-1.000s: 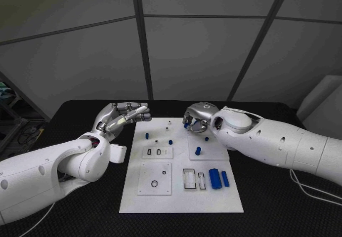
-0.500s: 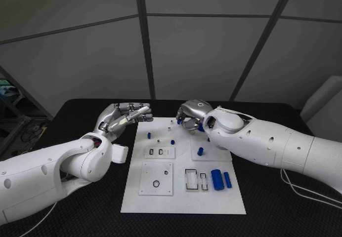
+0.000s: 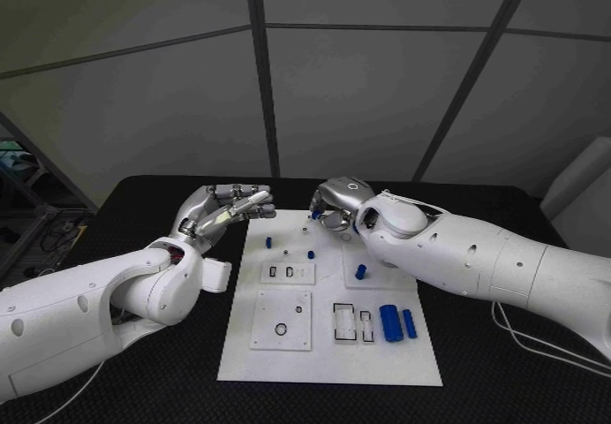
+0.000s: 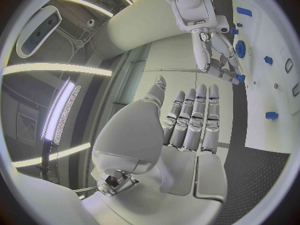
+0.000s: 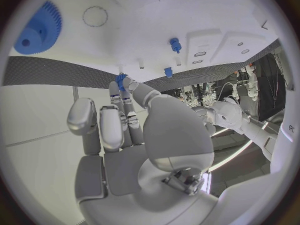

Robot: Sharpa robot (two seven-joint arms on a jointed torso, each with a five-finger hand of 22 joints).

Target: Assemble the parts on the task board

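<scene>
Head view puts the right hand (image 3: 336,205) over the far edge of the board (image 3: 328,353), nearer the pegs (image 3: 268,239) than the left hand (image 3: 230,208), which hangs beside the board with fingers together, holding nothing. Right wrist view adds a small blue part (image 5: 120,79) pinched at its fingertips and a gear (image 5: 39,29) lying beyond them.

No text, label, brand, number or sign can be read in any view, except a few dark letters at the right edge of the right wrist view. The white task board (image 3: 328,336) carries only outlined recesses and holes, and the robot's arms bear no other legible markings.
</scene>
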